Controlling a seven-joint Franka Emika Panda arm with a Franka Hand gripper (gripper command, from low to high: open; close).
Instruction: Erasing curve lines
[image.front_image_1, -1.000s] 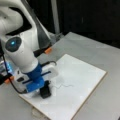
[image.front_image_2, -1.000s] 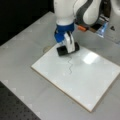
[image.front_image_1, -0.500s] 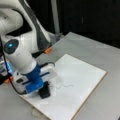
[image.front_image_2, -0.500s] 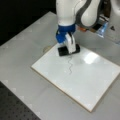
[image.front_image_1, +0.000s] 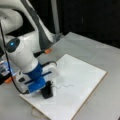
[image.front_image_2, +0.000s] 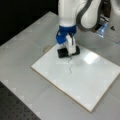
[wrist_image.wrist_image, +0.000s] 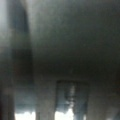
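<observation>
resting flat on a grey table (image.front_image_2: 22, 47), a white rectangular board (image.front_image_2: 82, 80) with a thin wooden edge is seen in both front views (image.front_image_1: 82, 82). the gripper (image.front_image_1: 46, 91) of the panda arm (image.front_image_1: 22, 56) is held low over the corner of the board nearest the arm's base, and a black block-shaped eraser (image.front_image_1: 47, 92) is pinched at its tip and appears pressed onto the white surface; the same eraser (image.front_image_2: 68, 52) and gripper (image.front_image_2: 68, 50) are seen in a front view near the board's top-left edge. the curve lines (image.front_image_1: 62, 85), a short thin dark grey squiggle, are drawn on the board just beside the eraser, running from it toward a front view's right; in a front view the curve lines (image.front_image_2: 70, 65) trail from the eraser's lower edge down toward the bottom, toward the board's middle. whether the eraser touches the near end of the squiggle cannot be told. a bright glare spot (image.front_image_2: 90, 58) is seen on the board to the right of the eraser. orange fittings are seen on the arm itself, off the board. a bundle of cabling (image.front_image_2: 86, 17) is looped beside the arm's upper links. nothing of the board or the squiggle can be made out in the wrist view, which is filled with dark, blurred shapes.
</observation>
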